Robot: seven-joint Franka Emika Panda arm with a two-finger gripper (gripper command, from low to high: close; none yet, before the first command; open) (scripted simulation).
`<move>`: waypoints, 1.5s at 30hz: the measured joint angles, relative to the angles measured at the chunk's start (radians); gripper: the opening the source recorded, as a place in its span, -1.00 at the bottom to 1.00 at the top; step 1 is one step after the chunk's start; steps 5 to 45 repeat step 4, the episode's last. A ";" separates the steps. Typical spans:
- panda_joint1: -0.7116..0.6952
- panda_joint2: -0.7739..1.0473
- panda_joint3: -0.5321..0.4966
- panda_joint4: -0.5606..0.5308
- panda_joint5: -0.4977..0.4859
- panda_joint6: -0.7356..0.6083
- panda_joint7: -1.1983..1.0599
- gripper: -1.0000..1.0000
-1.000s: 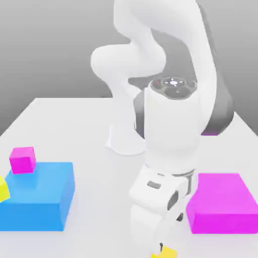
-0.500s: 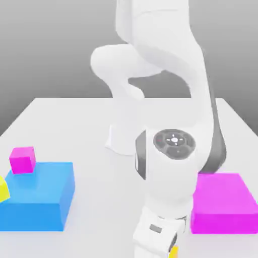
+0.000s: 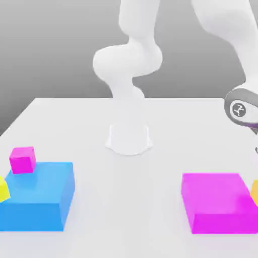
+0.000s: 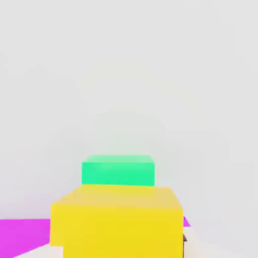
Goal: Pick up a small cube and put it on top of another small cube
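A small yellow cube (image 4: 118, 221) looms close in the hand view, and my gripper (image 4: 121, 249) is shut on it. In the exterior view this cube shows as a yellow sliver (image 3: 255, 192) at the right edge, just past the big magenta block (image 3: 216, 201), under the arm's wrist (image 3: 241, 109). Another small yellow cube (image 3: 2, 189) peeks in at the exterior view's left edge, beside the big blue block (image 3: 38, 196). In the hand view a green cube (image 4: 118, 171) lies on the table beyond the held cube.
A small magenta cube (image 3: 22, 159) sits on the blue block's far corner. The arm's white base (image 3: 128, 138) stands at the middle back of the light table (image 3: 126, 201). A magenta strip (image 4: 25, 232) shows beside the held cube in the hand view.
The arm has swung from the table's front middle to the exterior view's right. The yellow cube that lay under the hand at the front edge has gone with it.
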 joint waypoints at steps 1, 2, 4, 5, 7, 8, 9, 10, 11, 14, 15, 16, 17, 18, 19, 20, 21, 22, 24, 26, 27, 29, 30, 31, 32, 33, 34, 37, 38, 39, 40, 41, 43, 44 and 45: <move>0.000 0.000 0.000 0.000 0.000 0.000 0.000 1.00; 0.000 0.000 0.000 0.000 0.000 0.000 0.000 1.00; 0.000 0.000 0.000 0.000 0.000 0.000 0.000 1.00; 0.000 0.000 0.000 0.000 0.000 0.000 0.000 1.00; 0.000 0.000 0.000 0.000 0.000 0.000 0.000 1.00; 0.000 0.000 0.000 0.000 0.000 0.000 0.000 1.00; 0.000 0.000 0.000 0.000 0.000 0.000 0.000 1.00; 0.000 0.000 0.000 0.000 0.000 0.000 0.000 1.00; 0.000 0.000 0.000 0.000 0.000 0.000 0.000 1.00; 0.000 0.000 0.000 0.000 0.000 0.000 0.000 1.00; 0.000 0.000 0.000 0.000 0.000 0.000 0.000 1.00; 0.000 0.000 0.000 0.000 0.000 0.000 0.000 1.00; 0.000 0.000 0.000 0.000 0.000 0.000 0.000 1.00; 0.000 0.000 0.000 0.000 0.000 0.000 0.000 1.00; 0.000 0.000 0.000 0.000 0.000 0.000 0.000 1.00; 0.000 0.000 0.000 0.000 0.000 0.000 0.000 1.00; 0.000 0.000 0.000 0.000 0.000 0.000 0.000 1.00; 0.000 0.000 0.000 0.000 0.000 0.000 0.000 1.00; 0.000 0.000 0.000 0.000 0.000 0.000 0.000 1.00; 0.000 0.000 0.000 0.000 0.000 0.000 0.000 1.00; 0.000 0.000 0.000 0.000 0.000 0.000 0.000 1.00; 0.000 0.000 0.000 0.000 0.000 0.000 0.000 1.00; 0.000 0.000 0.000 0.000 0.000 0.000 0.000 1.00; 0.000 0.000 0.000 0.000 0.000 0.000 0.000 1.00; 0.000 0.000 0.000 0.000 0.000 0.000 0.000 1.00; 0.000 0.000 0.000 0.000 0.000 0.000 0.000 1.00; 0.000 0.000 0.000 0.000 0.000 0.000 0.000 1.00; 0.000 0.000 0.000 0.000 0.000 0.000 0.000 1.00; 0.000 0.000 0.000 0.000 0.000 0.000 0.000 1.00; 0.000 0.000 0.000 0.000 0.000 0.000 0.000 1.00; 0.000 0.000 0.000 0.000 0.000 0.000 0.000 1.00; 0.000 0.000 0.000 0.000 0.000 0.000 0.000 1.00; 0.000 0.000 0.000 0.000 0.000 0.000 0.000 1.00; 0.000 0.000 0.000 0.000 0.000 0.000 0.000 1.00; 0.000 0.000 0.000 0.000 0.000 0.000 0.000 1.00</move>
